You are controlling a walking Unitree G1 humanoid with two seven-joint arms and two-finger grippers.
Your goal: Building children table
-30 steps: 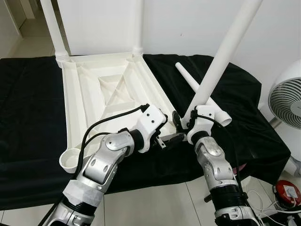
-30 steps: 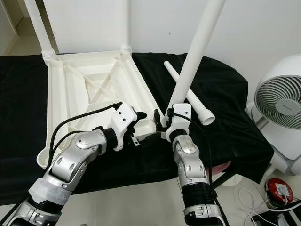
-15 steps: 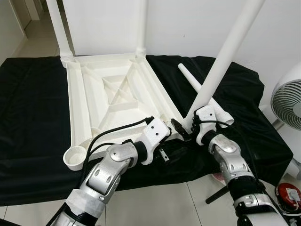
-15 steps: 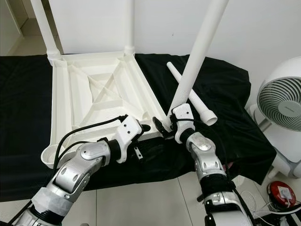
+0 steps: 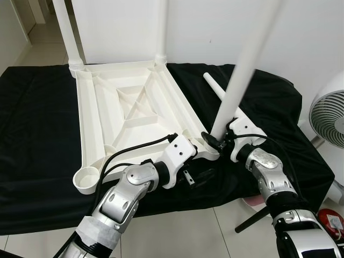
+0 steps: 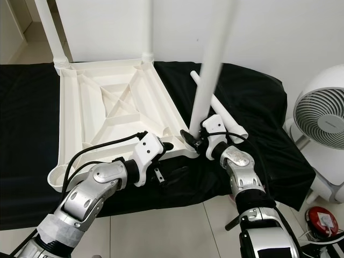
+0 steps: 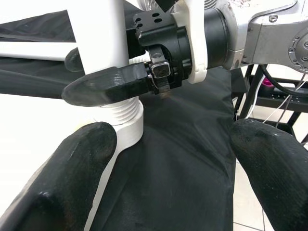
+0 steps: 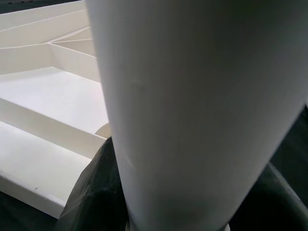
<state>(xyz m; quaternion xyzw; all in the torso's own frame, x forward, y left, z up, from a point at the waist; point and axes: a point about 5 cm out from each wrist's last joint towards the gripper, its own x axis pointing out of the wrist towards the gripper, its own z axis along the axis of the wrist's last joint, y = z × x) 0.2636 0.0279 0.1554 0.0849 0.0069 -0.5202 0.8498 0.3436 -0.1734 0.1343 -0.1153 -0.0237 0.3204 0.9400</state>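
Note:
The white table top (image 5: 86, 115) lies upside down on black cloth, with two legs (image 5: 67, 32) standing in its far corners. My right gripper (image 5: 216, 142) is shut on a third white leg (image 5: 238, 80) close to its lower end. That leg stands nearly upright, and its threaded end (image 7: 124, 114) rests at the near right corner socket. My left gripper (image 5: 202, 175) is open just in front of that corner, over the cloth, with nothing between its fingers (image 7: 82, 166). A fourth leg (image 5: 216, 90) lies loose on the cloth to the right.
The near left corner socket (image 5: 86, 180) stands open with no leg in it. A white fan (image 5: 329, 115) stands on the floor at the right, past the edge of the black cloth (image 5: 32, 134). A white wall rises behind.
The held leg has swung from leaning right to nearly upright, and its base has stayed at the near right corner. The right gripper moved with it. The left gripper has hardly moved.

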